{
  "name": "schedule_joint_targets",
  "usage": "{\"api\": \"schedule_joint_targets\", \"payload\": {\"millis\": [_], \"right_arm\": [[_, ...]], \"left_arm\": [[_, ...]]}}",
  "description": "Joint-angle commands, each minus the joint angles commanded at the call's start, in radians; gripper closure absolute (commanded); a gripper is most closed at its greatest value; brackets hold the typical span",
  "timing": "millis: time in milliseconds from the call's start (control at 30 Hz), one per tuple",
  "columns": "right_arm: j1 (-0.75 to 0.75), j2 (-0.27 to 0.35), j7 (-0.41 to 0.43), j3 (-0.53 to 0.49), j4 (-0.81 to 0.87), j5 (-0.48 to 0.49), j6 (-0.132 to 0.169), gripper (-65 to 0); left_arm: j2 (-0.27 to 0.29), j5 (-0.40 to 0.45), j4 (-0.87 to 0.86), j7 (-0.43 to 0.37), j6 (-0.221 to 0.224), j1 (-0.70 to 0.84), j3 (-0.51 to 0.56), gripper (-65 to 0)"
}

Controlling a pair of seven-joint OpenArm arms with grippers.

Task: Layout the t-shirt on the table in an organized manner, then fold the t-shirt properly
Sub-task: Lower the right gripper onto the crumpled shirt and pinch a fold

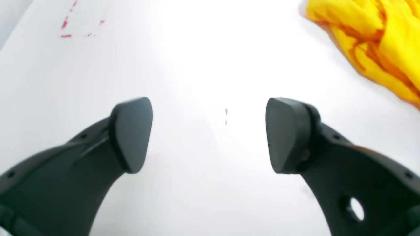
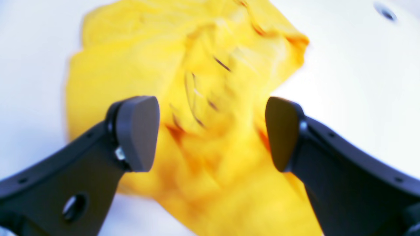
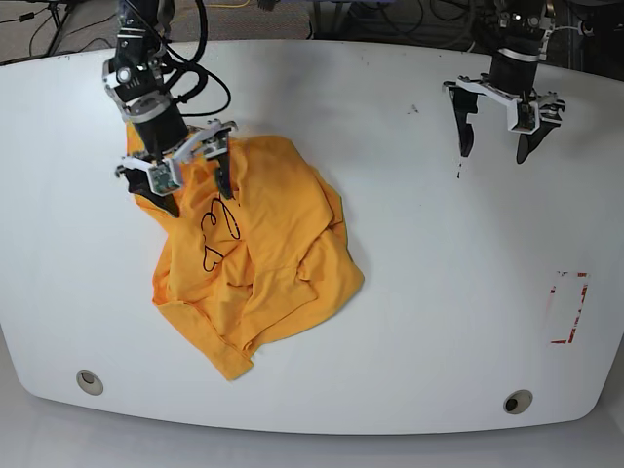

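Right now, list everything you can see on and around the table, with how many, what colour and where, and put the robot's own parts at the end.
t-shirt: one, orange-yellow with black lettering, crumpled on the base view's left half of the table.
table: one, glossy white, fills most of the base view.
grommets: two, round metal, near the front edge, one toward each corner.
tape rectangle: one, red and white, near the base view's right edge.
small dark marks: a few, on the bare top near the left arm.
cables: several, dark, behind the far edge.
right gripper: one, black jaws apart, over the shirt's upper edge.
left gripper: one, black jaws apart, over bare table.
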Motion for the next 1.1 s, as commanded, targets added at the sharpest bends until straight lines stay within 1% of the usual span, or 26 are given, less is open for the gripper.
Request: {"api": "schedule_joint_targets", "payload": {"millis": [67,100,133,167,367,633,833,1000,1100], "right_arm": [[0.044,-0.002,-0.032,-0.051,-0.002,-0.021,0.020,-48.2],[0.054,-0.002,-0.038,-0.060,-0.002,-0.026,0.023,-48.2],[0.081,0.000,-0.055,-0.101,-0.012,-0.041,0.035,-48.2],[0.104,0.000,-0.069,-0.135,-0.023,-0.054,0.040,-48.2],[0.219,0.000,-0.123,-0.284,-0.104,-0.127,0.041,-48.2],[0.304,-0.005,-0.123,-0.417,-0.262,-0.219,0.038,-48.2],[0.364,-0.008,-0.112,-0.437,-0.376,-0.235,0.034,-48.0],[0.381,-0.017,-0.052,-0.436,-0.453,-0.239,0.032,-48.0],[0.391,-0.015,-0.032,-0.434,-0.486,-0.239,0.032,-48.0]], "left_arm": [[0.002,0.000,0.000,0.000,0.000,0.000,0.002,-51.1],[0.003,0.000,0.000,0.000,0.000,0.000,0.002,-51.1],[0.003,0.000,0.000,0.000,0.000,0.000,0.003,-51.1],[0.003,0.002,-0.002,0.000,0.000,0.000,0.003,-51.1],[0.005,0.002,-0.003,0.000,0.000,0.000,0.002,-51.1],[0.002,0.002,-0.005,0.000,0.000,0.000,-0.003,-51.1],[0.002,0.002,-0.005,0.000,0.000,0.000,-0.003,-51.1],[0.003,0.002,-0.005,0.000,0.000,0.002,-0.003,-51.1],[0.003,0.002,-0.005,0.000,0.000,0.002,-0.003,-51.1]]}}
